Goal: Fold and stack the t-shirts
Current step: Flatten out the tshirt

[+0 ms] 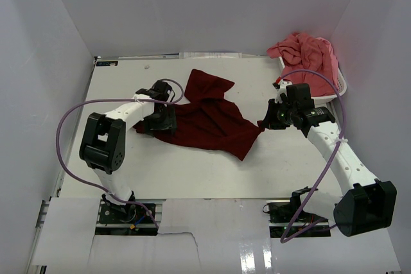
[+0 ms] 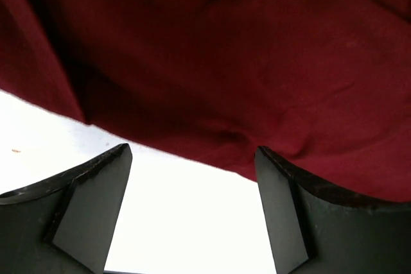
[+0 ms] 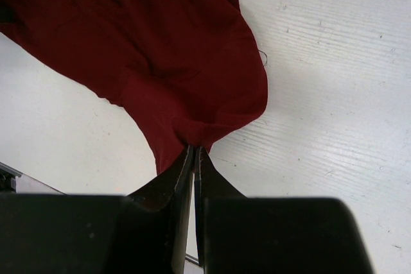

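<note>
Maroon t-shirt [image 1: 209, 120] pinched by right end effector [image 3: 193, 153]; left end effector [image 2: 191, 153] wide, apparently at its edge.

shirt: maroon t-shirt [image 2: 257, 62] pretty much fills the far part of the view, soft and rumpled
folds: one deep, shadowy crease on the left, gentler wrinkles to the right
hem: runs on a slant, farther off on the left, nearer on the right
worktop: white worktop [image 2: 186, 222] shows on the near side of the hem
jaws: dark, wide apart, the hem and bare worktop between them
tips: right one sits right at the hem, can't tell if it touches; left one stops just short
speck: tiny brownish speck [image 2: 16, 151] at the left edge
</note>
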Robot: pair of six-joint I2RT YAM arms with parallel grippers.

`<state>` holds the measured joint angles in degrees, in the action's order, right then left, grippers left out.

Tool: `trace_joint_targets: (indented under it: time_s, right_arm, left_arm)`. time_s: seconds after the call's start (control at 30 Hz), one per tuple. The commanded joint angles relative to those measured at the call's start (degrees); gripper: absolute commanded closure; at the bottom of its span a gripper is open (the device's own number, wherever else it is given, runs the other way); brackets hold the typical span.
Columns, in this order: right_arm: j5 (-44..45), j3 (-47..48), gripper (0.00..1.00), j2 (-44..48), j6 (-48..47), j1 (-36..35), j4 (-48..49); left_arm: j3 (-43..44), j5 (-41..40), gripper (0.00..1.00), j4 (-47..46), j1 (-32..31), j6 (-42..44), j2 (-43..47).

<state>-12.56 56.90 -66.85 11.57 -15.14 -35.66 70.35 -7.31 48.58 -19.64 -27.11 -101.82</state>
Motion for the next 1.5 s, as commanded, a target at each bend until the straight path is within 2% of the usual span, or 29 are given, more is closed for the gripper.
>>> trace_joint_targets:
  time_s: [0.0,0.07,0.17,0.2,0.23,0.27,0.33,0.37,0.43,0.6,0.8,0.87,0.93,1.0,1.1,1.13,1.17,1.23,1.27,1.33,1.37,1.4,1.43,1.47]
  right_arm:
    - [-0.5,0.6,0.92,0.4,-0.4,-0.3,2.0]
    - [-0.5,0.7,0.92,0.4,-0.4,-0.3,2.0]
    - [-0.2,0.9,0.92,0.5,-0.4,-0.3,1.6]
    - [-0.2,0.9,0.92,0.5,-0.4,-0.3,1.6]
    - [-0.2,0.9,0.92,0.4,-0.5,-0.3,1.6]
    - [-0.2,1.0,0.92,0.3,-0.6,-0.3,1.6]
    - [-0.5,1.6,0.92,0.1,-0.4,-0.4,1.3]
    - [-1.0,2.1,0.92,0.1,-0.4,-0.4,1.2]
    - [-2.7,3.6,0.92,1.1,-0.1,-0.5,1.0]
    - [-4.1,10.8,0.92,5.3,0.4,-1.5,-3.8]
    - [-6.3,25.9,0.92,8.7,0.8,-2.0,-13.0]
    - [-5.6,31.8,0.92,8.7,0.9,-2.0,-14.8]
    - [-3.0,35.9,0.92,6.9,0.5,-2.0,-15.3]
    - [0.8,42.7,0.92,1.4,-0.3,-2.0,-15.6]
    - [4.6,51.2,0.92,-8.4,-0.8,-1.3,-14.5]
    - [4.9,53.1,0.92,-10.9,-0.7,0.0,-14.1]
    - [4.1,56.3,0.92,-16.1,-0.4,1.1,-13.7]
    - [0.1,59.0,0.92,-23.4,1.0,5.5,-12.2]
    - [-1.2,61.6,0.92,-25.6,1.6,7.1,-11.5]
    - [-3.0,64.9,0.92,-30.3,3.0,10.2,-10.6]
    - [-4.0,66.7,0.92,-35.0,3.4,10.9,-10.6]
    - [-4.3,69.7,0.92,-37.2,3.6,11.6,-10.6]
    - [-4.3,70.7,0.92,-40.6,3.9,11.8,-10.6]
    - [-4.2,71.8,0.92,-41.9,4.0,11.9,-10.5]
  left_arm:
    - [0.8,-0.8,0.13,-2.3,-0.2,-0.2,-1.2]
    - [0.5,-0.6,0.15,-2.3,-0.2,-0.2,-4.2]
    - [-2.0,1.7,0.29,-4.4,-0.4,-0.4,-4.9]
    - [-3.8,2.4,0.44,-5.3,-0.4,-0.5,-4.7]
    - [-4.4,2.4,0.53,-5.6,-0.4,-0.6,-4.6]
    - [-4.9,2.2,0.75,-5.6,-0.4,-0.6,-4.6]
    - [-4.7,2.0,0.95,-5.2,-0.4,0.0,-4.1]
    - [-4.3,2.1,1.0,-4.8,-0.4,0.0,-3.6]
    - [-2.2,3.6,1.0,-2.5,-0.4,0.2,-2.0]
    - [6.0,9.0,1.0,6.3,-0.4,1.3,9.8]
    - [15.3,19.4,1.0,18.4,-0.3,1.4,18.7]
    - [16.2,23.2,1.0,19.5,-0.2,0.9,20.7]
    - [18.2,23.5,1.0,20.0,-0.1,0.7,20.4]
    - [21.0,23.3,1.0,18.8,1.5,1.6,16.9]
    - [30.8,23.8,0.98,16.8,2.6,2.9,3.9]
    - [33.9,23.7,0.97,16.7,2.7,3.3,-3.7]
    - [39.8,24.9,0.94,16.7,2.9,3.8,-7.3]
    - [45.4,25.8,0.93,16.8,4.1,4.7,-17.5]
    - [50.3,27.2,0.89,16.8,5.3,4.8,-20.5]
    - [54.7,27.4,0.88,17.1,6.6,4.4,-25.9]
    - [56.5,28.0,0.85,16.6,7.4,4.3,-30.0]
    - [58.4,28.7,0.6,16.6,8.7,4.0,-31.7]
    - [59.3,28.9,0.44,16.5,9.3,3.4,-33.1]
    - [59.8,28.4,0.24,16.0,10.3,3.1,-34.7]
